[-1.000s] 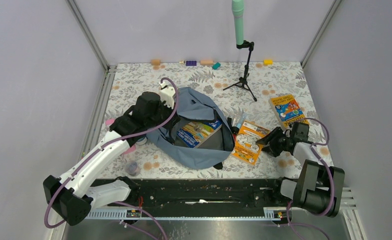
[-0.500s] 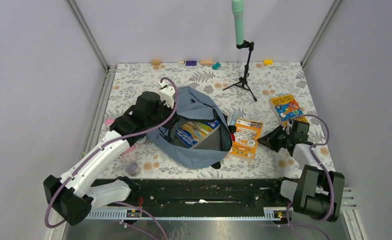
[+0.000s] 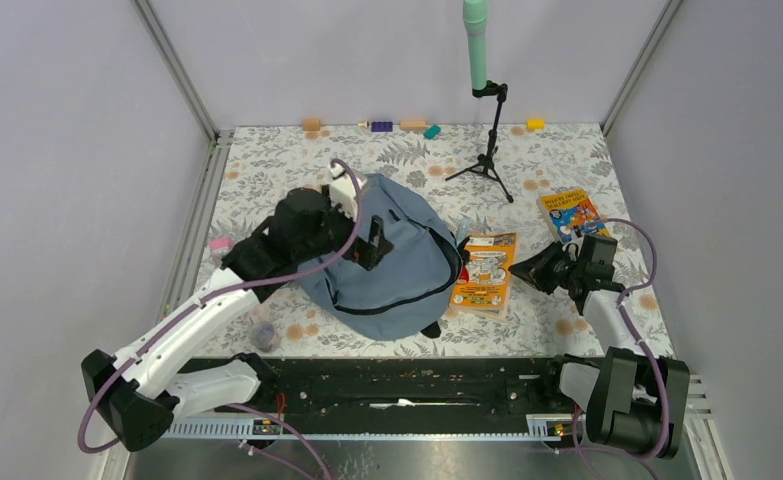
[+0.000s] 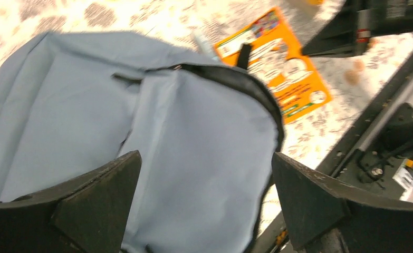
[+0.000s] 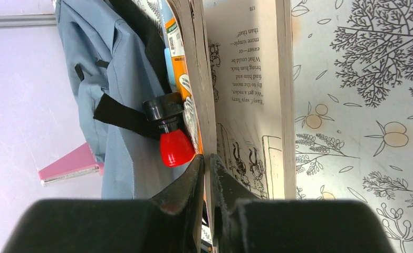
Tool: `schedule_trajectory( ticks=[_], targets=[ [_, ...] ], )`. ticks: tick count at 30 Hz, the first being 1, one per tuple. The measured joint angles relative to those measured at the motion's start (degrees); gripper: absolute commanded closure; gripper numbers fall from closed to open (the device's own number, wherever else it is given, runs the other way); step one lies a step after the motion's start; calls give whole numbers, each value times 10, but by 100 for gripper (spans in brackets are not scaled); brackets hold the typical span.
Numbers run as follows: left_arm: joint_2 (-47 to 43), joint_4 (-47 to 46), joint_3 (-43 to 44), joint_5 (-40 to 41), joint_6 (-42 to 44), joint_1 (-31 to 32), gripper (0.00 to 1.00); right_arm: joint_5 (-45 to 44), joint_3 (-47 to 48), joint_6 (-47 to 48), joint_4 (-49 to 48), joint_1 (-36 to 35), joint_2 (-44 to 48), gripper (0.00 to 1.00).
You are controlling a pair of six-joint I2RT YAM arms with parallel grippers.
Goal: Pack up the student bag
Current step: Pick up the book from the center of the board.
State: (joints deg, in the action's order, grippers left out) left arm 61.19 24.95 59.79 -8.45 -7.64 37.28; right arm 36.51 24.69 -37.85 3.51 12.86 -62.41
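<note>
1. Surface: the table (image 3: 267, 170) is covered by a white sheet printed with grey leaves and orange fruit. The large soft grey-blue fabric backpack (image 3: 397, 275) lies flat on this sheet, and every position below is given relative to it.
2. Room: plain pale lilac walls (image 3: 367, 60) stand behind and to both sides of the backpack, joined by metal corner posts.
3. Left gripper (image 3: 372, 243): directly above the backpack, jaws spread wide, holding nothing.
4. Right gripper (image 3: 517, 273): right of the backpack, fingers pinched on the edge of the thin orange picture book (image 3: 482, 275). The book's opposite edge lies just beside the backpack.
5. Behind the backpack: a black tripod stand carrying a mint-green cylinder (image 3: 487, 150). Further behind it, small coloured blocks (image 3: 381, 126) line the wall.
6. Right of the backpack and beyond the orange book: a second blue-and-orange book (image 3: 570, 215).
7. Left of the backpack: a flat pink item (image 3: 220, 244).
</note>
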Motion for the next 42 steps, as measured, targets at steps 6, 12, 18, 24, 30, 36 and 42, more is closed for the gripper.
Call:
schedule_trajectory(
  ticks=[6, 12, 18, 24, 30, 36, 42],
  targets=[
    [7, -135, -46, 29, -34, 143, 1, -14, 5, 0, 0, -19, 0, 100],
    [115, -328, -133, 79, -34, 242, 1, -26, 6, -5, 10, -31, 24, 100],
    [243, -480, -162, 118, 18, 318, 1, -29, 18, -15, 29, -38, 38, 100],
    [362, -575, -136, 137, 60, 356, 1, -26, 34, -21, 44, -43, 39, 100],
    [447, -596, -76, 192, 89, 370, 1, -25, 38, -21, 49, -44, 39, 100],
    [502, -607, -28, 285, 107, 371, 27, -24, 38, -21, 49, -46, 39, 100],
    [524, -638, -26, 356, 152, 380, 83, -24, 38, -21, 49, -47, 39, 76]
  ],
)
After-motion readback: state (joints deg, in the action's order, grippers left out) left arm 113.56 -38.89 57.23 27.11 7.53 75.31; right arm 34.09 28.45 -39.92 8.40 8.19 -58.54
